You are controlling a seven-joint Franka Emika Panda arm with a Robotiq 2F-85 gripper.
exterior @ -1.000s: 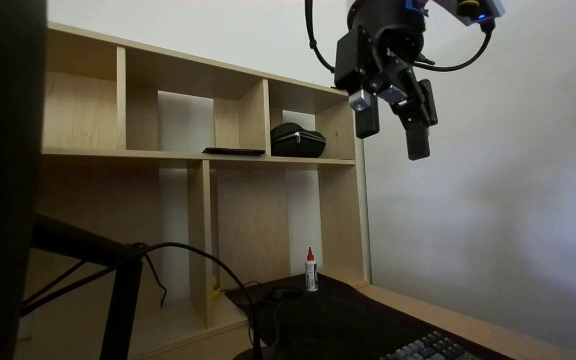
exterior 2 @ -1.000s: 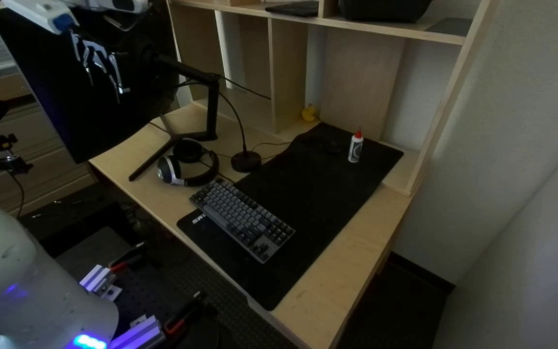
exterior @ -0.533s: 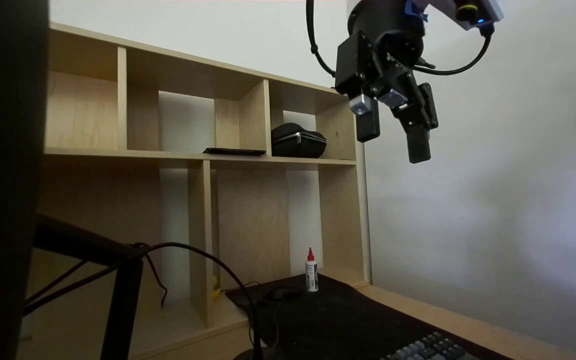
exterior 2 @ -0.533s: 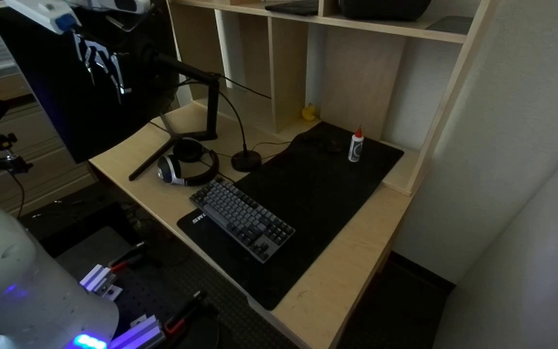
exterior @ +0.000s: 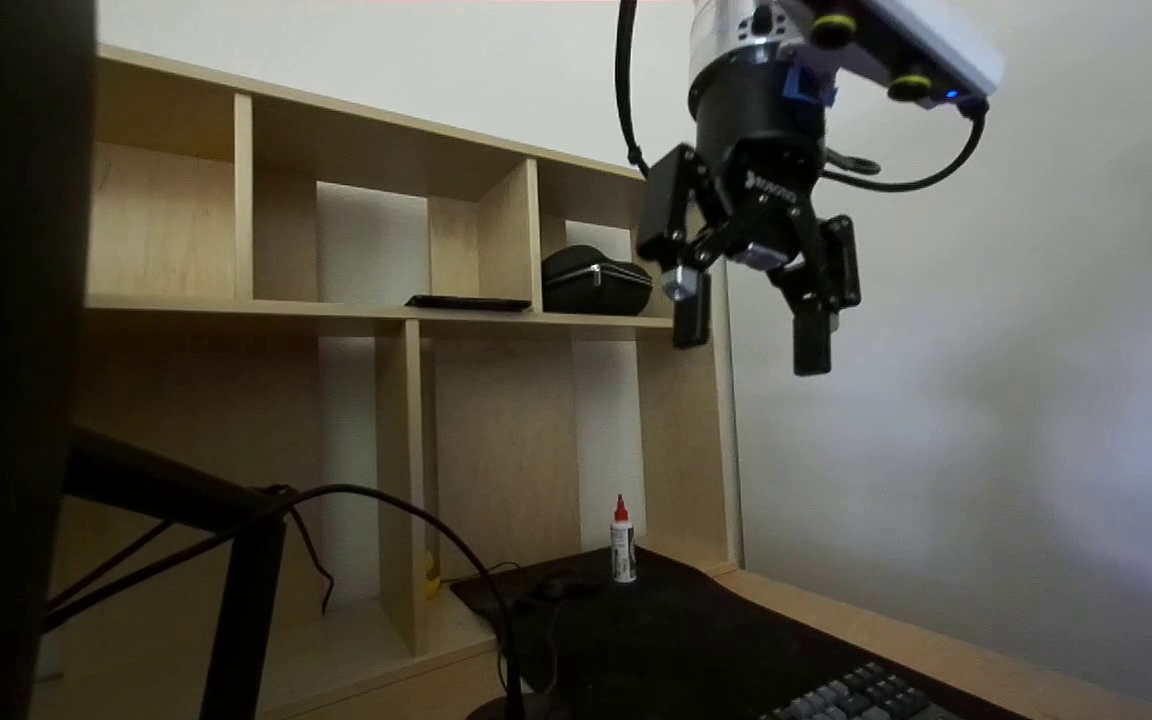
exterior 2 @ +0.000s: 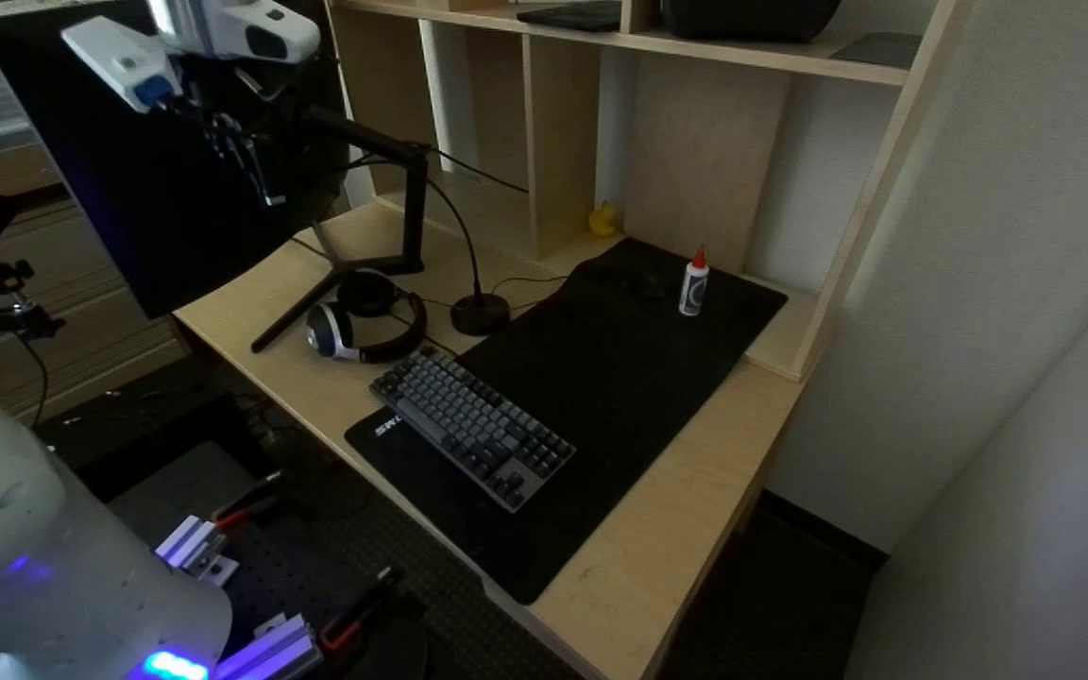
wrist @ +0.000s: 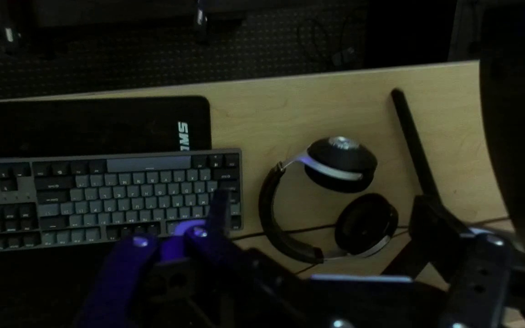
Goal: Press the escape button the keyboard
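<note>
The gripper (exterior: 751,359) has sunk lower, pointing down, its jaws apart.

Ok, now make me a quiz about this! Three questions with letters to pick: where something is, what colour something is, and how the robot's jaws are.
1. Where is the keyboard?
A. Between the jaws
B. Mostly on the mat
C. Underneath the mat

2. What colour is the tip of the bottle?
A. Green
B. Blue
C. Red

3. How are the jaws?
A. Open
B. Shut on the bottle
C. Shut on nothing

Right letters:
1. B: the wrist view shows it lying on the mat, with one end past the mat's edge.
2. C: red shows in both exterior views.
3. A: a gap shows between them in an exterior view.
</note>
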